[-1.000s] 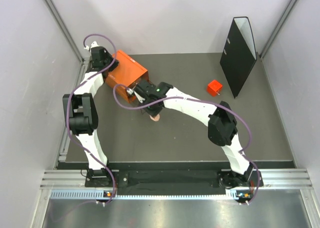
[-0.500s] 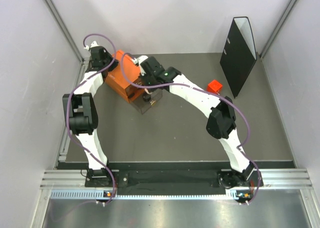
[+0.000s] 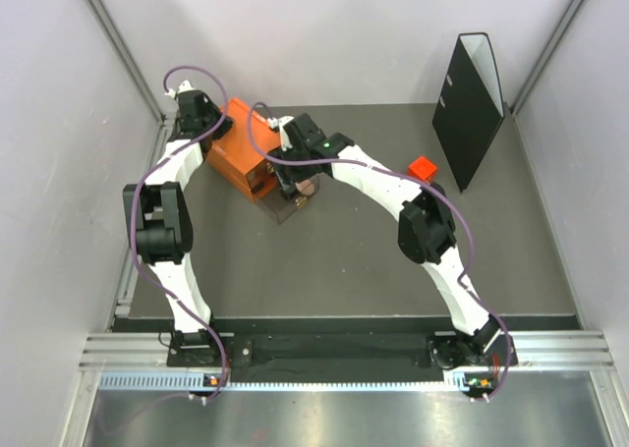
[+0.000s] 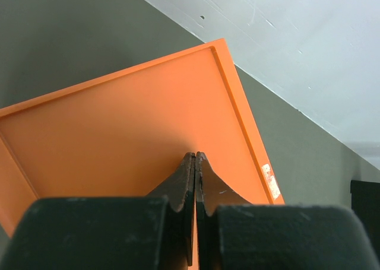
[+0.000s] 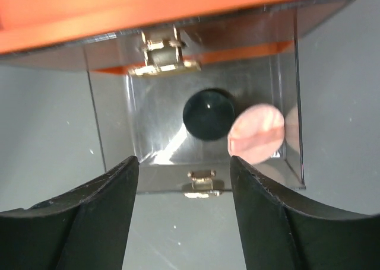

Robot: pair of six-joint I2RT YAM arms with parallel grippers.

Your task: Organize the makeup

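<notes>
**Overhead view.** Bright, even, diffuse light falls from above, and the picture is sharp throughout. Shadows on the grey table (image 3: 344, 260) are faint and soft-edged, and they lie close under both arms. The metal plate (image 3: 344, 418) at the near edge carries a pale sheen.

**Left wrist view.** The top of the orange drawer box (image 4: 130, 127) is evenly lit, saturated and in focus. The left gripper (image 4: 195, 158) reads near-black, and its housing is soft at the bottom edge.

**Right wrist view.** This view is dimmer. White glare streaks cross the floor of the clear drawer (image 5: 154, 148), and its walls mirror the contents. The small black disc (image 5: 208, 114) shows one pinpoint highlight. The round pink disc (image 5: 256, 133) is smeared by blur. The fingers (image 5: 89, 222) of the right gripper (image 5: 183, 163) are dark and out of focus.
</notes>
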